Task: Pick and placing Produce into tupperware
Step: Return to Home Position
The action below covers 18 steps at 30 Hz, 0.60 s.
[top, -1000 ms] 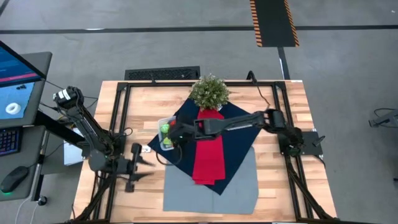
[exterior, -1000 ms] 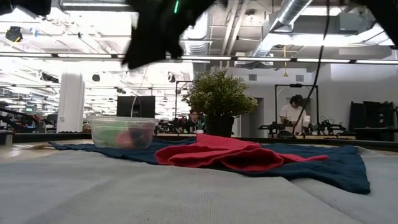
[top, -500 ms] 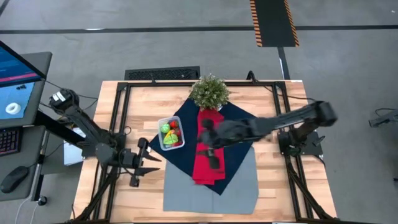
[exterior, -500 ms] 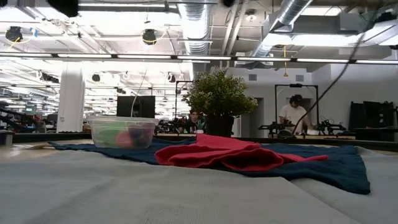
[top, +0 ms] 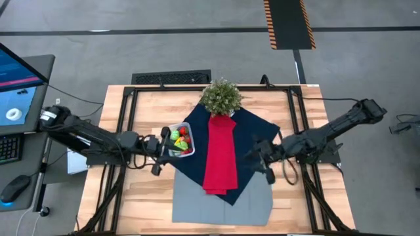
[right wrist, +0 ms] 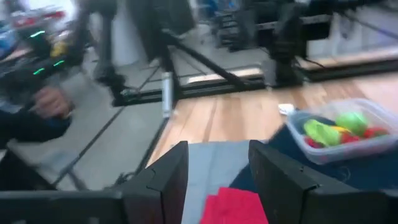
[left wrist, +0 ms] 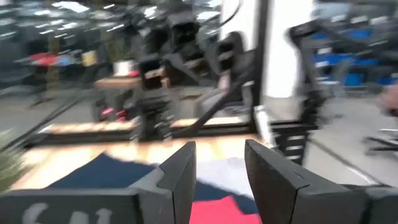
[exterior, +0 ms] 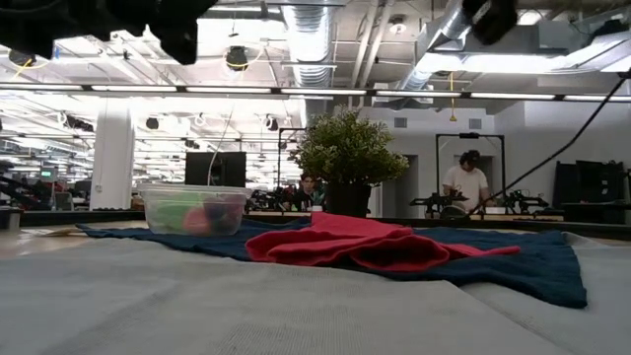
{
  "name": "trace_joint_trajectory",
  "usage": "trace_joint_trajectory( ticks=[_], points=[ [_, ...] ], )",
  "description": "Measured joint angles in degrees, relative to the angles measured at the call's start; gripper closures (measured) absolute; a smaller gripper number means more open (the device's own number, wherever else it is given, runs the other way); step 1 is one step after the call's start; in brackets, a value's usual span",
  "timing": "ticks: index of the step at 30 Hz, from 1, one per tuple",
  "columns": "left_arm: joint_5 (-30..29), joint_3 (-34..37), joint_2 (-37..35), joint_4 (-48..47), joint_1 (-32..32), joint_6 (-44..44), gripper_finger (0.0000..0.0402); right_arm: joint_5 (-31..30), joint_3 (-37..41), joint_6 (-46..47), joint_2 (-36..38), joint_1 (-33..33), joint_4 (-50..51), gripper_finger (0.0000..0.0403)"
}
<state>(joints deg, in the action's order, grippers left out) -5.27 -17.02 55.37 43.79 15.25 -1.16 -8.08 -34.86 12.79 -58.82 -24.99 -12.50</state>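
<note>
Both spread and empty: right gripper (top: 259, 159) has backed off the container (top: 172, 128) toward the counter's (top: 164, 105) right edge, left gripper (top: 159, 147) beside it, so your packing looks done.

Clear tupperware (top: 172, 127) on navy cloth (top: 256, 134), at 10 o'clock from centre of table (top: 151, 105); loaded with green, yellow and red produce (top: 178, 140). Left gripper (top: 161, 147) just beside tupperware, at its 9 o'clock. Right gripper (top: 258, 159) at 3 o'clock of red cloth strip (top: 220, 154). Potted plant (top: 221, 96) at 12 o'clock, grey cloth (top: 223, 203) at 6 o'clock.
</note>
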Motion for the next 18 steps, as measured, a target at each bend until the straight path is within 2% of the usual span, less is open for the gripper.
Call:
trace_joint_trajectory(
  ticks=[2,3,5,7,11,14,16,18],
  points=[
    [6.27,-0.02,0.23,0.89,-3.31,0.04,0.0274,0.32,3.15,-3.48,2.47,-2.36,-4.33,0.0211],
    [7.36,-0.02,0.23,0.79,-4.86,0.32,0.0274,0.49,4.63,-5.80,4.07,-3.66,-6.28,0.0210],
    [7.18,-0.02,-0.01,0.57,-7.26,0.20,0.0274,-2.64,7.55,-8.60,7.23,-6.41,-8.69,0.0209],
    [7.31,0.36,-1.46,0.10,-8.79,0.00,0.0274,-9.07,10.23,-9.35,9.81,-9.53,-8.64,0.0209],
    [6.44,0.59,-6.77,-10.81,-9.38,0.57,0.0274,-14.97,14.43,-8.03,13.63,-16.67,-9.51,0.0211],
    [2.80,0.52,-10.35,-13.23,-9.36,0.71,0.0274,-22.78,16.77,-7.00,15.90,-21.96,-9.60,0.0213],
    [2.57,0.52,-13.21,-15.86,-9.42,0.93,0.0274,-28.30,18.32,-6.81,16.62,-25.05,-9.69,0.0213],
    [3.79,0.86,-15.98,-18.31,-9.29,1.45,0.0274,-31.01,20.07,-7.24,16.50,-27.85,-11.75,0.0213]
  ],
)
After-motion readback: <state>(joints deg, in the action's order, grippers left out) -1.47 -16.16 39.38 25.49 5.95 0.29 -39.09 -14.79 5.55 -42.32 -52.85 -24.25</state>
